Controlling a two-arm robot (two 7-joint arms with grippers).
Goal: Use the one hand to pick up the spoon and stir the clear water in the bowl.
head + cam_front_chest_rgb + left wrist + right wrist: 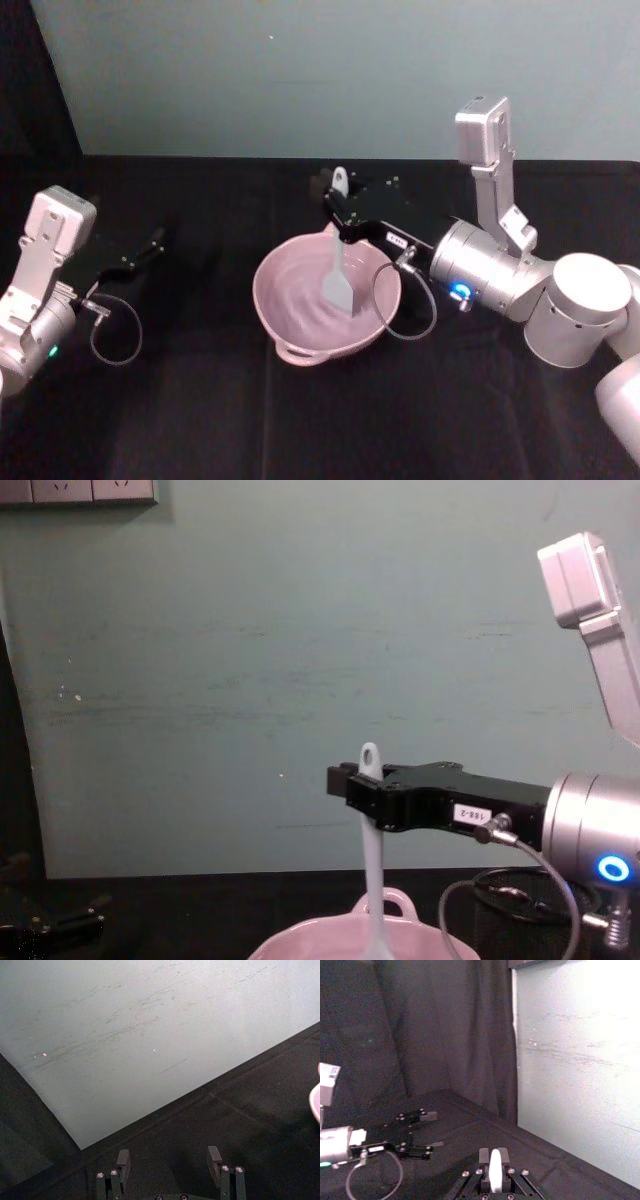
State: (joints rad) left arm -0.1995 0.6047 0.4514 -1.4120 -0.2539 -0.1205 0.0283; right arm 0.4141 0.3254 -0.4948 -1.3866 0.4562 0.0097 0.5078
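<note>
**Step in hand: stirring.** Judging from the grasp, the pick-up is done. The spoon (338, 278) is off the worktop (200, 420) and stands nearly upright over the bowl (264, 300). Its flat head is down inside the bowl, near the middle. The water is too clear for us to make out its surface, so we cannot tell how deep the head sits.

**Right gripper** (341, 218): clenched on the spoon handle, just below the hole end, which stands above the fingers in the chest view. The jaws stand almost together, with the slim handle alone between them. The gripper reaches in level from the right, above the far rim of the bowl. We see no contact between it and the bowl.

**Left gripper** (148, 250): parked at the left of the worktop, well apart from the bowl. Its fingers stand apart with nothing between them.

**Next move, as we judge it:** sweep the head in small circles inside the bowl.
- Hold a steady height, so that the head remains in the water without scraping the bottom.
- Hold a tight path, so that the handle clears the wavy rim.
- Hold a firm grasp, since a thin handle may pivot between the fingers.
</note>
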